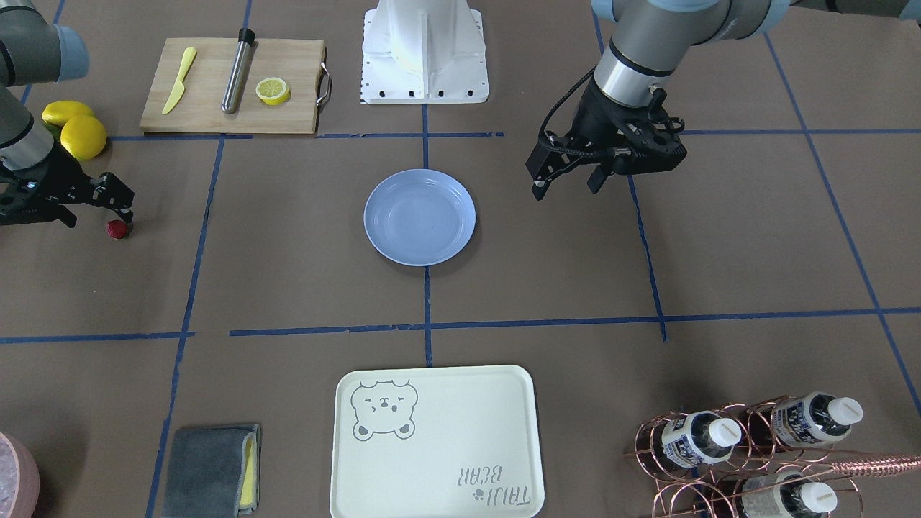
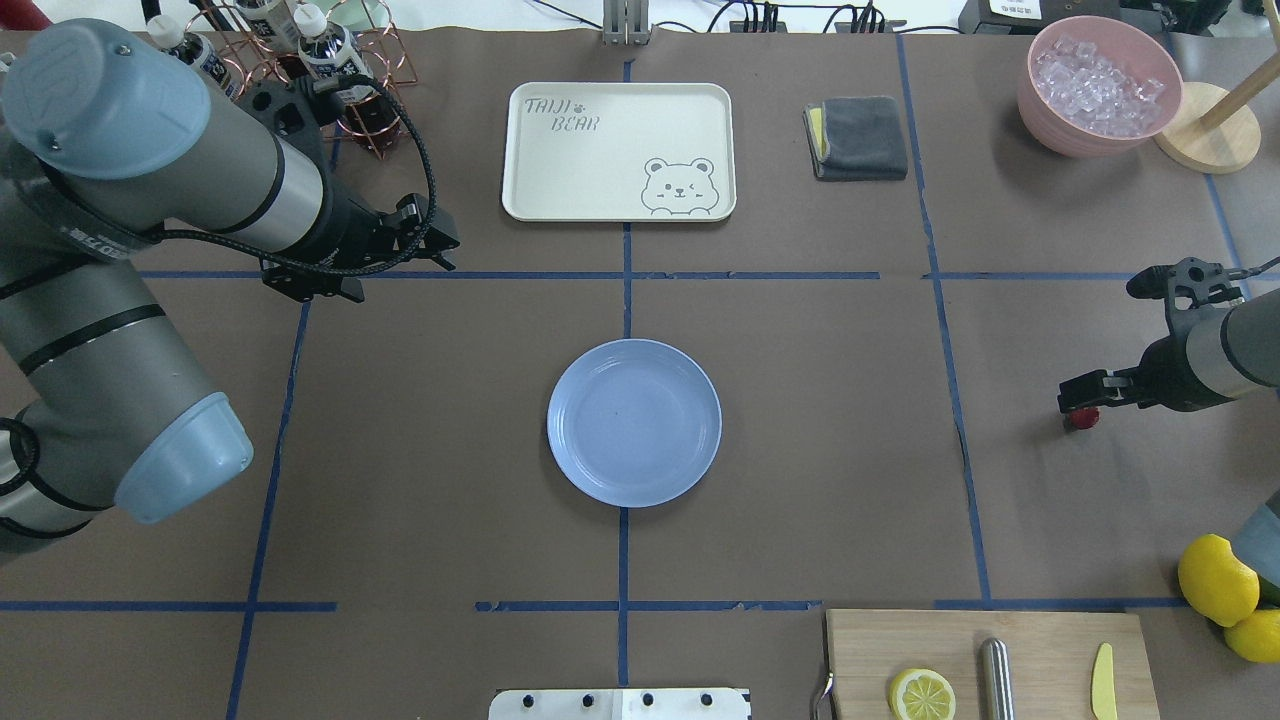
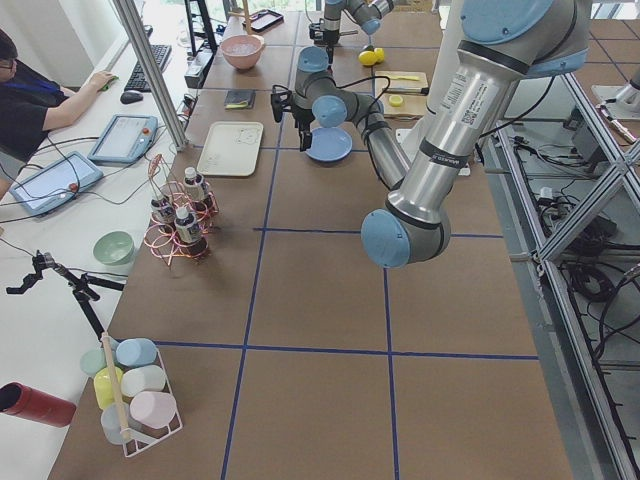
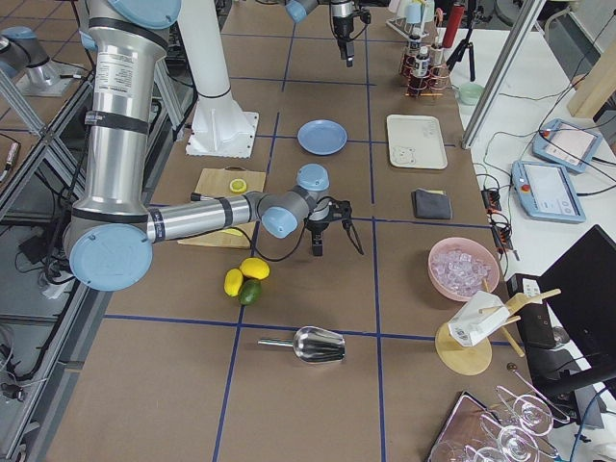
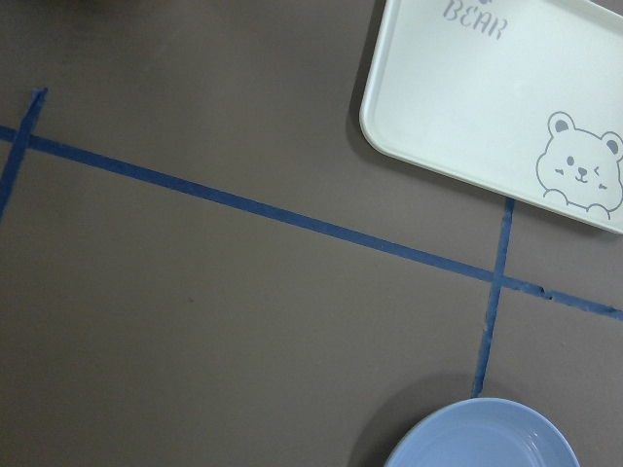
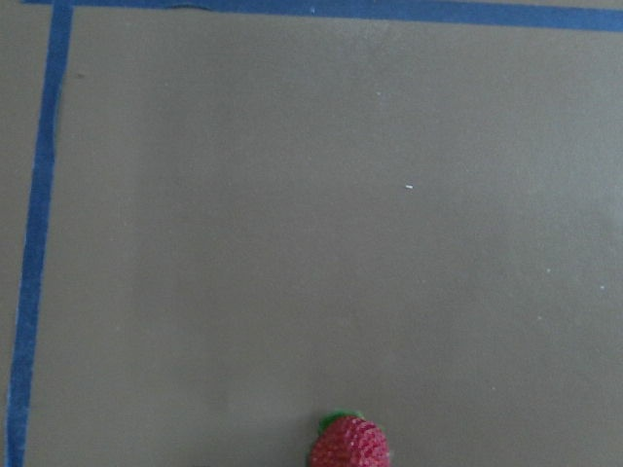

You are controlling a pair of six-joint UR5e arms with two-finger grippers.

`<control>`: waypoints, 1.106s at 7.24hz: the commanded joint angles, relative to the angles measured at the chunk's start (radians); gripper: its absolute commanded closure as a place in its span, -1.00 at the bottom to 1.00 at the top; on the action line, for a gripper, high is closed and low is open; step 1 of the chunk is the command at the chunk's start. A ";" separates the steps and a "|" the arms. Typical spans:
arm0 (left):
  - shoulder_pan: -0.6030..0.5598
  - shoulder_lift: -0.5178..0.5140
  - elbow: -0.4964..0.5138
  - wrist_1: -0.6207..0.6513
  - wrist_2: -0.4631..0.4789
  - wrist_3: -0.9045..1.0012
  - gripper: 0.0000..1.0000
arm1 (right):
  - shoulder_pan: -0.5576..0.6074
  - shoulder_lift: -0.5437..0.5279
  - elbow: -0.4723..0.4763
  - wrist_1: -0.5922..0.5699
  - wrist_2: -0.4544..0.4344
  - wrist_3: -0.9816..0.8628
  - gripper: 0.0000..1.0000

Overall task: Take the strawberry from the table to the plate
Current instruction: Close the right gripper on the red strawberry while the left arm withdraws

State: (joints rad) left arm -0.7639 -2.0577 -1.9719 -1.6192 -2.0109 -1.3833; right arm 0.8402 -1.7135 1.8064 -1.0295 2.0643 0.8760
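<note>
Brown table (image 1: 288, 288), strawberry (image 1: 117, 229) at spread right gripper (image 1: 97, 216), lemons (image 1: 75, 129) near, plate (image 1: 419, 217) apart, left gripper (image 1: 565, 187) spread

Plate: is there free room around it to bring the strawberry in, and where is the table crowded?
The plate is empty, with bare table on all sides, also toward the strawberry beside the right hand. Crowded: the lemons and cutting board near that hand, and the bottle rack.

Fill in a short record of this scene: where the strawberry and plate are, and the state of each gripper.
strawberry: lying on the table
plate: empty, mid-table
right gripper: open, low, one fingertip at the strawberry
left gripper: open, empty, hovering near the plate
stage: strawberry not yet on the plate
</note>
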 commanded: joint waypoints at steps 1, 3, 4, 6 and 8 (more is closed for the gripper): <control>-0.003 0.002 -0.001 0.001 0.000 0.003 -1.00 | -0.016 0.021 -0.033 0.000 -0.001 -0.002 -0.99; -0.005 0.004 -0.001 0.001 0.000 0.003 -1.00 | -0.020 0.041 -0.056 0.000 0.002 -0.006 -0.92; -0.005 0.002 -0.001 0.001 0.000 0.003 -1.00 | -0.020 0.043 -0.058 0.000 0.004 -0.008 -0.73; -0.006 0.002 -0.001 0.001 0.000 0.003 -1.00 | -0.018 0.040 -0.058 0.000 0.010 -0.008 -0.50; -0.006 0.002 -0.001 0.001 0.000 0.003 -1.00 | -0.018 0.037 -0.056 0.000 0.013 -0.009 0.19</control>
State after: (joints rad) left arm -0.7700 -2.0555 -1.9727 -1.6183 -2.0111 -1.3806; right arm 0.8221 -1.6749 1.7496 -1.0293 2.0748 0.8672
